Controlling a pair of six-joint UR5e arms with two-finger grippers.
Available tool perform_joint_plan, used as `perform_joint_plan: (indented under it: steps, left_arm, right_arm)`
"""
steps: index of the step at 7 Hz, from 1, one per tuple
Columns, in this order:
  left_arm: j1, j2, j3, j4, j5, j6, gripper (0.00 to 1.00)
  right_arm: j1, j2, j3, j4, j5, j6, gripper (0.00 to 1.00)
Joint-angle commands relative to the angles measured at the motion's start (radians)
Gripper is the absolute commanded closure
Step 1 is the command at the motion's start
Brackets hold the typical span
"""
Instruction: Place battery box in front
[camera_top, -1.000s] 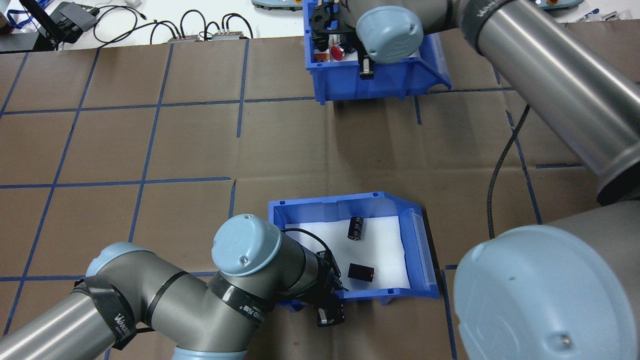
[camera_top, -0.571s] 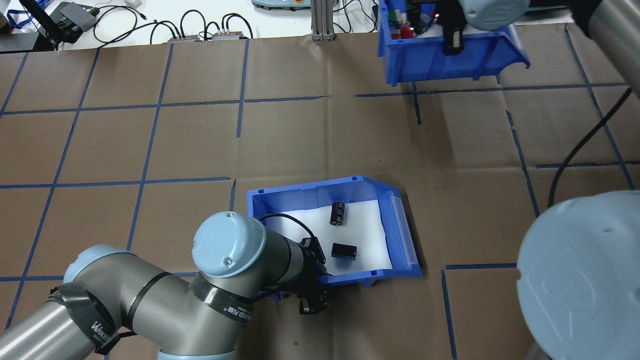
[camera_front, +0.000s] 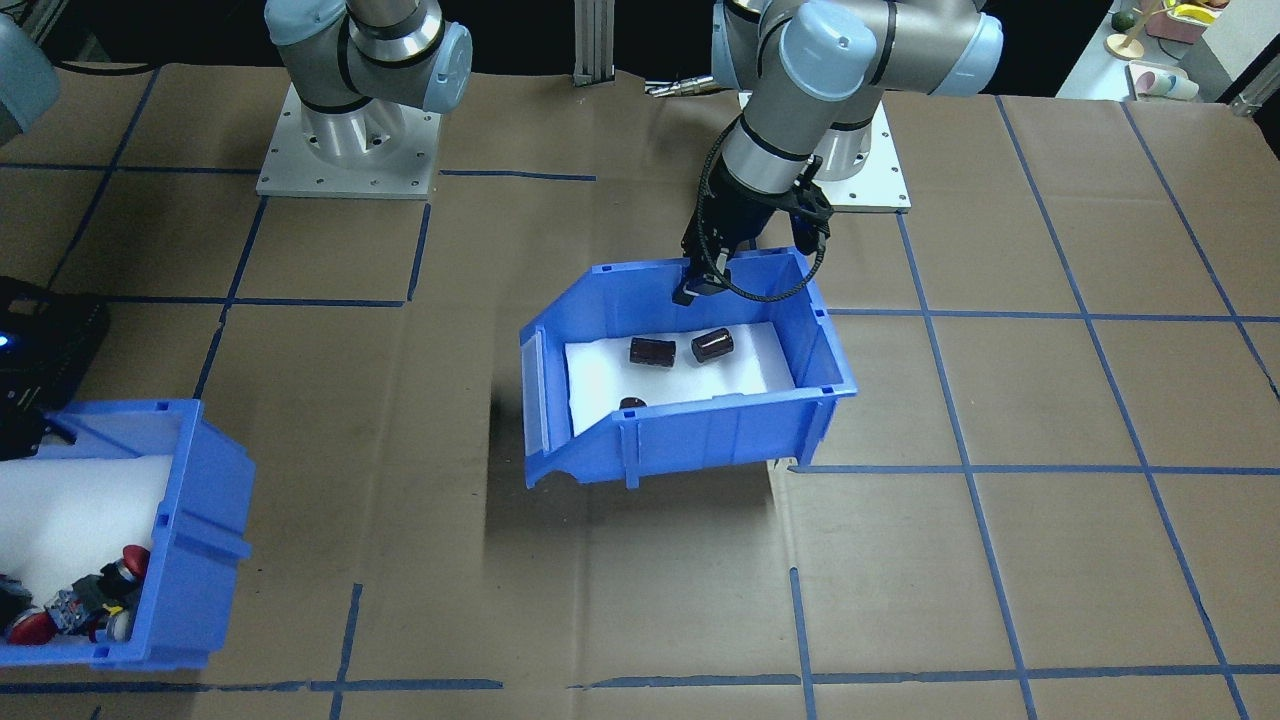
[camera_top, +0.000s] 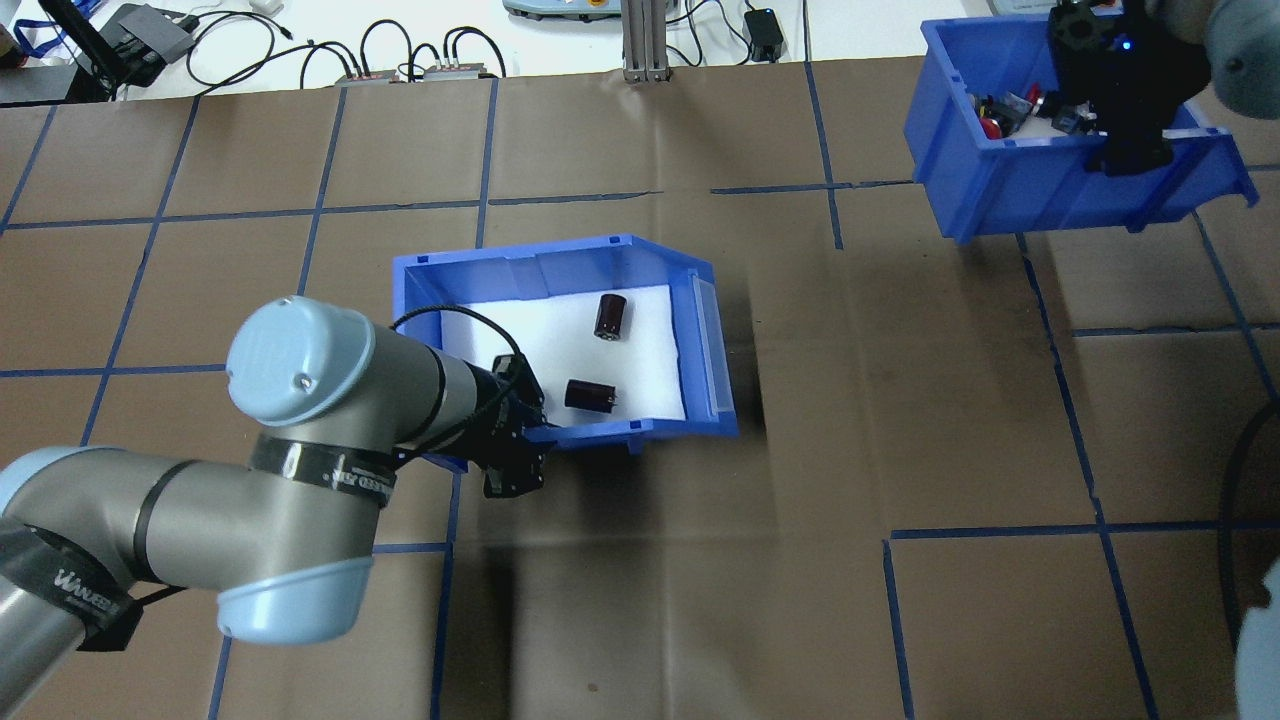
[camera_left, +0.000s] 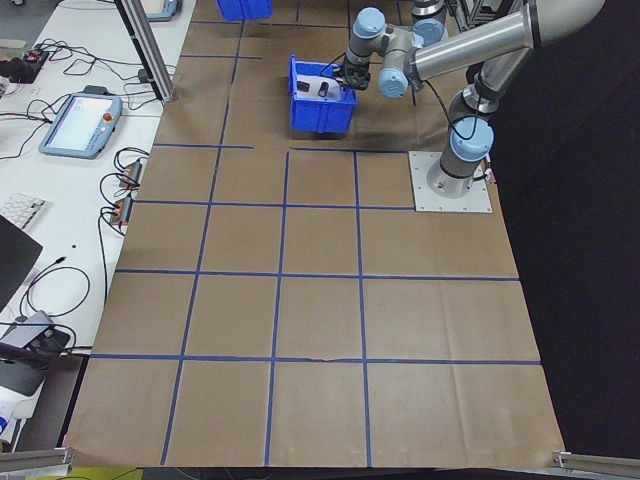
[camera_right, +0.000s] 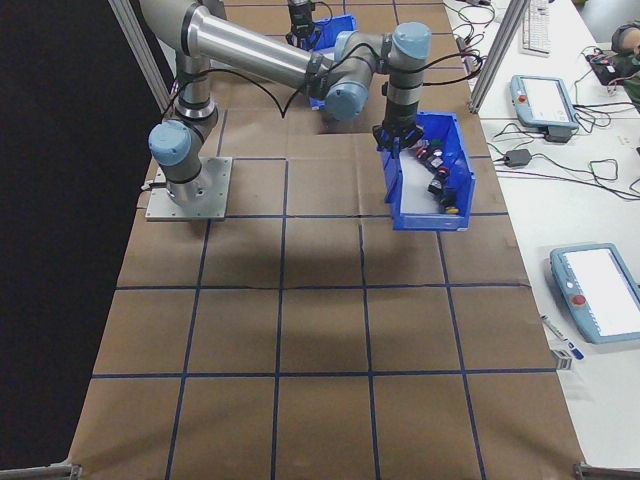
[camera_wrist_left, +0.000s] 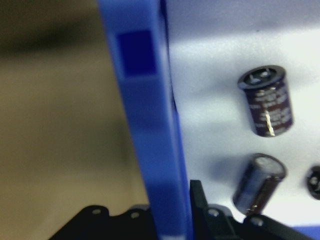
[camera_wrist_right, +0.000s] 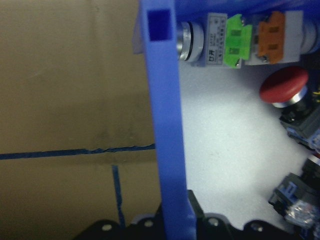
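item, risks at this moment, largest thing first.

the brown paper-covered table with blue tape grid (camera_top: 900, 400): we saw a dark shadow on it under and beside the carried bin, so we judged the bin was off the surface. a fast descent could knock a corner into the table.

the blue plastic sloped-front battery box with white foam liner (camera_top: 520, 265): it hung near the table's middle, on the robot's left side, held by one wall only and sitting slightly tilted in the front-facing view. we judged that this one-sided hold could let it swing or slip out.

the second blue plastic bin of coloured push-button switches (camera_top: 1010, 190): it was at the far right corner of the overhead view, well apart from the battery box. we judged a collision between the two bins unlikely from there.

the left gripper (camera_top: 515, 450): clamped over the box's near wall, one finger inside, one outside, as the left wrist view showed. a weak pinch was our main worry.

the right gripper (camera_top: 1125, 130): closed over the near wall of the switch bin in the same way.

the small dark cylindrical batteries (camera_top: 611, 316): three lay loose on the foam. we judged a tilt or jolt could roll them towards the low sloped front and out.
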Motion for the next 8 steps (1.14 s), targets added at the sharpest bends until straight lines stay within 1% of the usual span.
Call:
perform_joint_plan:
  steps: [1, 2, 3, 5, 6, 7, 8]
  left_arm:
    - [0.049, -0.180, 0.196, -0.030, -0.011, 0.040, 1.00]
    - [0.035, -0.264, 0.282, -0.030, -0.011, 0.026, 1.00]
    - [0.010, -0.326, 0.348, -0.030, -0.011, 0.014, 1.00]
    - [-0.079, -0.429, 0.463, -0.022, -0.013, -0.122, 1.00]
    - [-0.098, -0.469, 0.507, -0.022, -0.014, -0.132, 1.00]
    - [-0.124, -0.515, 0.536, -0.019, -0.016, -0.132, 1.00]
    - [-0.162, -0.537, 0.538, -0.014, -0.025, -0.130, 0.99]
  right_arm:
    - [-0.011, -0.183, 0.249, -0.068, 0.000, -0.011, 1.00]
    - [-0.009, -0.223, 0.305, -0.073, -0.002, -0.009, 1.00]
    - [-0.009, -0.240, 0.319, -0.071, 0.000, -0.006, 1.00]
    - [0.006, -0.257, 0.339, -0.053, 0.003, -0.005, 1.00]
    - [0.006, -0.296, 0.400, -0.055, -0.002, -0.006, 1.00]
    - [0.009, -0.359, 0.455, -0.055, 0.006, -0.003, 1.00]
    - [0.032, -0.410, 0.492, -0.050, 0.007, 0.015, 1.00]
